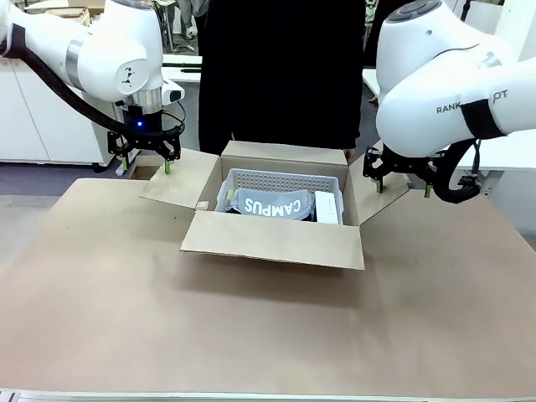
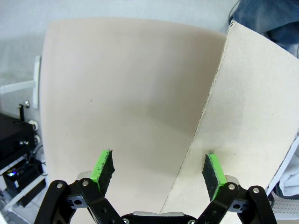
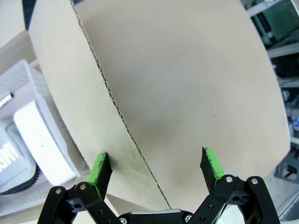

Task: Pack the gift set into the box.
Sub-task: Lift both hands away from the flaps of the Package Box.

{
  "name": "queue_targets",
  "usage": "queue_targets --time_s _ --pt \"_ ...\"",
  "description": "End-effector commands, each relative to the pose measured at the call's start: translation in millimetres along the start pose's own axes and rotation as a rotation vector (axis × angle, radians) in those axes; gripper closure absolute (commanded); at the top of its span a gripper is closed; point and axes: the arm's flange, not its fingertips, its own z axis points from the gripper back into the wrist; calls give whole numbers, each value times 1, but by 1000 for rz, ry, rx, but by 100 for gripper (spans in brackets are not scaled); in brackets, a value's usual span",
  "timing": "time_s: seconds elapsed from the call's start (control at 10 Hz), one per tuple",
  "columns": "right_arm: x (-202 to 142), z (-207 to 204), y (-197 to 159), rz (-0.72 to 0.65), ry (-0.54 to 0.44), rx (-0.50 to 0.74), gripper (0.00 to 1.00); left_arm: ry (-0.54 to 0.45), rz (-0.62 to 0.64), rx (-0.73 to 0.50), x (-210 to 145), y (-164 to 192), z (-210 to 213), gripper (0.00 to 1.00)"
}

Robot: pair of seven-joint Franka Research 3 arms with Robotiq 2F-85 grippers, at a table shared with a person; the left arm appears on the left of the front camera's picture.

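Observation:
The box [image 1: 272, 239] stands open at the table's middle with all flaps spread outward. Inside it lies the gift set: a light grey perforated basket [image 1: 285, 179] holding a grey item lettered "CAMPUS" [image 1: 268, 208] and a small white case [image 1: 327, 207]. My left gripper [image 1: 146, 163] hovers open over the outer edge of the left flap [image 2: 252, 107], whose edge runs between its green pads [image 2: 103, 169]. My right gripper [image 1: 402, 186] is open too, straddling the edge of the right flap [image 3: 70, 88]. The white case [image 3: 42, 140] and the basket [image 3: 18, 84] lie beside that flap.
A person in dark clothing [image 1: 280, 75] stands right behind the box at the far side. The brown tabletop [image 1: 251, 327] stretches wide in front of the box and to both sides. Benches and equipment stand beyond the table's edges.

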Motion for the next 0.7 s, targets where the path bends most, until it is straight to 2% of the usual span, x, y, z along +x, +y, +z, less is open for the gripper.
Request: queue_targets --time_s 0.0,0.6 --pt "-1 -1 -5 -16 4 2 0 -13 6 18 -1 2 1 0" --pt "0 0 0 0 0 0 0 -13 6 18 -1 2 1 0"
